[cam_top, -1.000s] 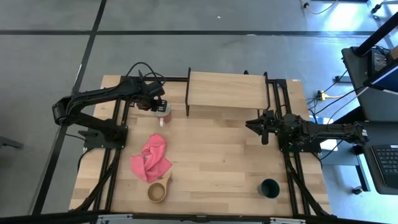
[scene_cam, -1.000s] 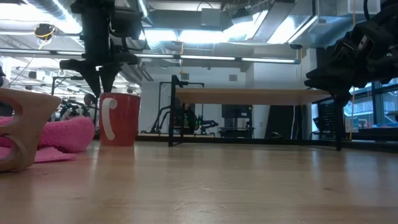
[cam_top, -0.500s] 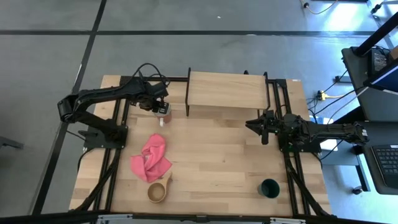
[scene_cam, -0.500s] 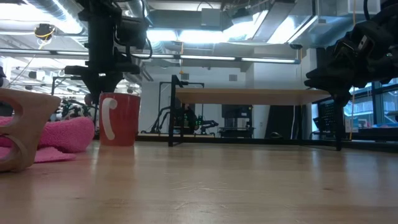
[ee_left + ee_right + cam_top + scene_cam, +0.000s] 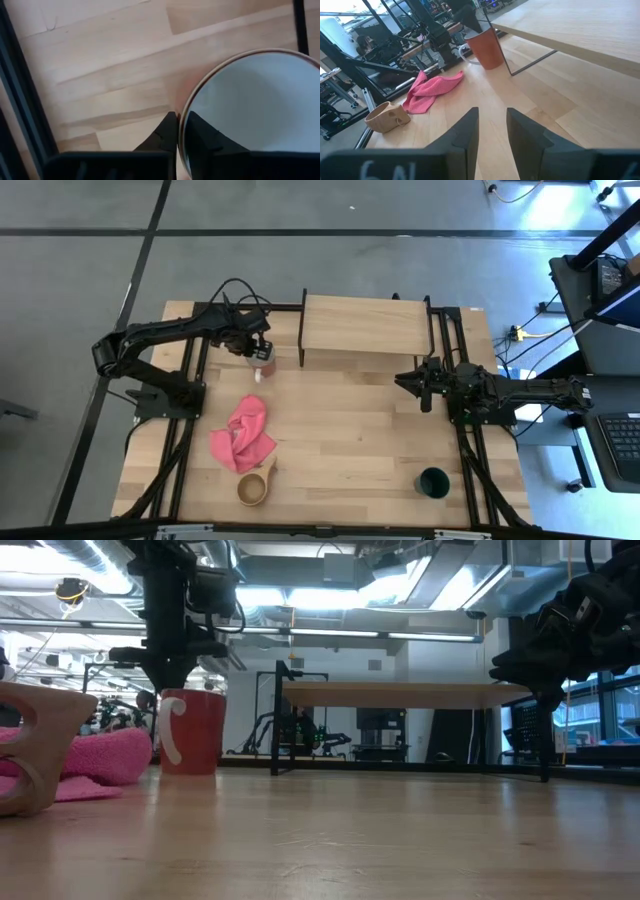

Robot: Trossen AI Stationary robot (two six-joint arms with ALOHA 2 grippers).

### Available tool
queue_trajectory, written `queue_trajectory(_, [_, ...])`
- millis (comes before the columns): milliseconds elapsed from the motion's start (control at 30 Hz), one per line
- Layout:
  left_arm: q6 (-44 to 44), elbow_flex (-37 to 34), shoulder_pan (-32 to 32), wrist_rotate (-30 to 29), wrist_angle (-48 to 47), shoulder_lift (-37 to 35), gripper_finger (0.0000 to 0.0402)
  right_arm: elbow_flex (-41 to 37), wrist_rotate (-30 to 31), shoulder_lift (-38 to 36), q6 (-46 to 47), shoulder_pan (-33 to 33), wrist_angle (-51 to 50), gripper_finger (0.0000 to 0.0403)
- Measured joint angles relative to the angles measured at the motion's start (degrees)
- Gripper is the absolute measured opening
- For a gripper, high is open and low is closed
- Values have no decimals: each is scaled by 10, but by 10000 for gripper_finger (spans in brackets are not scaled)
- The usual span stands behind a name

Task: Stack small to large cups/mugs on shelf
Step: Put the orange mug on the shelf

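Observation:
The red mug (image 5: 264, 363), white inside, stands upright on the table left of the shelf (image 5: 365, 325); it also shows in the low view (image 5: 195, 732). My left gripper (image 5: 252, 345) is above it, shut on its rim. The tan wooden cup (image 5: 255, 487) lies near the front edge. The dark green cup (image 5: 433, 482) stands at the front right. My right gripper (image 5: 415, 385) hovers open and empty in front of the shelf's right legs. My left gripper pinches the red mug's rim (image 5: 181, 120): one finger (image 5: 167, 132) is outside the wall and the other (image 5: 202, 137) inside the white hollow. The fingers come from above, pointing down. The mug stands upright with its base on the table.
A pink cloth (image 5: 243, 435) lies crumpled between the red mug and the wooden cup. The shelf's thin black legs (image 5: 277, 720) stand close to the mug's right. Black rails run along both table sides. Bare tabletop lies in the middle, in front of the shelf.
My left gripper has moved a little toward the table's right edge and down, onto the red mug's rim. The mug stays upright on the table.

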Motion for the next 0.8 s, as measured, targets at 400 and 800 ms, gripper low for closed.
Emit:
queue_trajectory(400, [11, 0, 5, 7, 4, 0, 12, 0, 0, 0, 0, 0, 0, 101])
queue_trajectory(800, [52, 11, 25, 73, -17, -3, 12, 0, 0, 0, 0, 0, 0, 101])
